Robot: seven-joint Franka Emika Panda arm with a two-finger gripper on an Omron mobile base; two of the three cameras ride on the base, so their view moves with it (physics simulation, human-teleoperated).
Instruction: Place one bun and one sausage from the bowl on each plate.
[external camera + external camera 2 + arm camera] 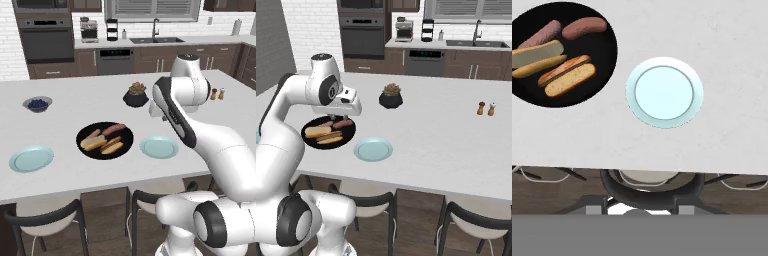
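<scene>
Bowl [104,140] holds buns, sausages on surface [75,105]; plates [159,147] [31,158] bare either side; pincer state: cannot tell.

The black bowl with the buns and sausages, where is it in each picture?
Left base view: the bowl sits at the centre, between the two plates.
Right base view: at middle left, partly behind the arm.
Hand view: in the top left corner.
Shared landmark: the pale blue-green plate lying apart from it in all three.
</scene>
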